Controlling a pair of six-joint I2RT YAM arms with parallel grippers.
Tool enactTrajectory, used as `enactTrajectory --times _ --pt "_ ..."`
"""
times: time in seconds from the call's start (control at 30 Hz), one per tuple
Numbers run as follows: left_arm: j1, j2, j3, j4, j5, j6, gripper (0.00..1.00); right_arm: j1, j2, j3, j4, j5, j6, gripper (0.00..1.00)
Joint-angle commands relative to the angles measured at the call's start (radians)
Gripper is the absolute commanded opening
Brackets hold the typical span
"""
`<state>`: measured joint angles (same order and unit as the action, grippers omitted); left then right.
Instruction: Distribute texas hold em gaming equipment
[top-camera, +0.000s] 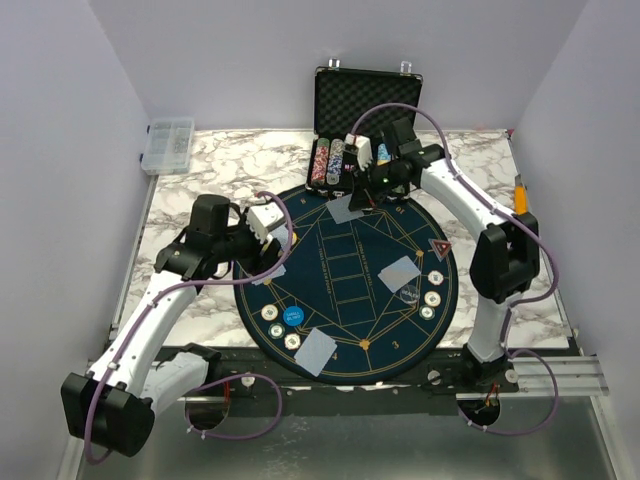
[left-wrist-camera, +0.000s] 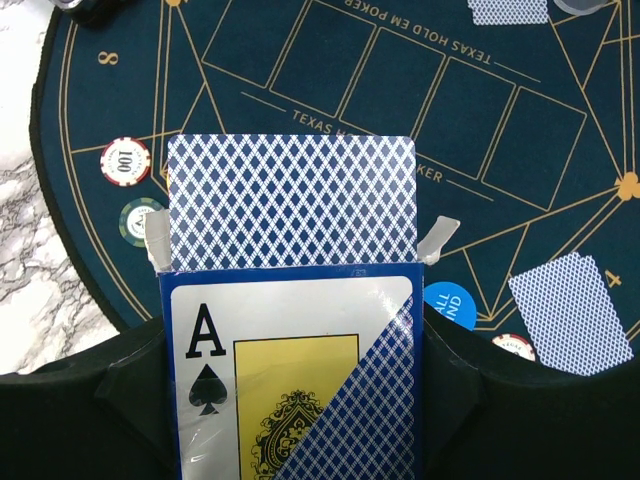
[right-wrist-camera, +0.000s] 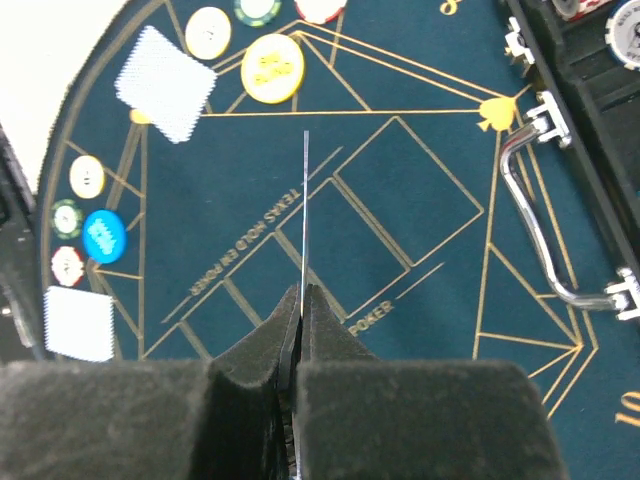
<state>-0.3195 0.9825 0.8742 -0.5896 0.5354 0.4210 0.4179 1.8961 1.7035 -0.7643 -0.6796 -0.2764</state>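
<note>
Three cards (top-camera: 400, 270) lie on the mat (top-camera: 345, 300) at 3, 7 and 9 o'clock. At its 12 o'clock edge the right claw (right-wrist-camera: 302, 300) is clamped on a fourth card (right-wrist-camera: 304, 210), seen edge-on. The left claw (left-wrist-camera: 297, 245) grips the deck (left-wrist-camera: 290, 370) at 9 o'clock, one card (left-wrist-camera: 290, 200) sticking out. Chips (top-camera: 432, 298) sit at 4 o'clock.

Fig. My left arm (top-camera: 150, 320) and right arm (top-camera: 462, 200): white, rounded link shells joined by boxy black joint housings, each trailed by a looping mauve cable (top-camera: 400, 104). My left hand (top-camera: 268, 240) and right hand (right-wrist-camera: 302, 305) are matte black. The pale bits by the left's fingertips (left-wrist-camera: 158, 245) are the card box's open side flaps.
</note>
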Motion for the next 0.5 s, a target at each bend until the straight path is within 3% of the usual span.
enactTrajectory --times 0.0,0.2,0.47 --pt "0.033 -0.021 0.019 0.002 0.052 -0.027 0.00 0.005 0.107 0.073 0.016 0.100 -0.098 0.01" --pt "0.046 -0.037 0.013 -0.001 0.036 -0.034 0.00 0.004 0.187 0.184 -0.143 0.178 0.056 0.01" --pt "0.054 -0.051 -0.007 0.000 0.031 -0.040 0.00 0.005 0.139 0.191 -0.292 0.467 0.254 0.01"
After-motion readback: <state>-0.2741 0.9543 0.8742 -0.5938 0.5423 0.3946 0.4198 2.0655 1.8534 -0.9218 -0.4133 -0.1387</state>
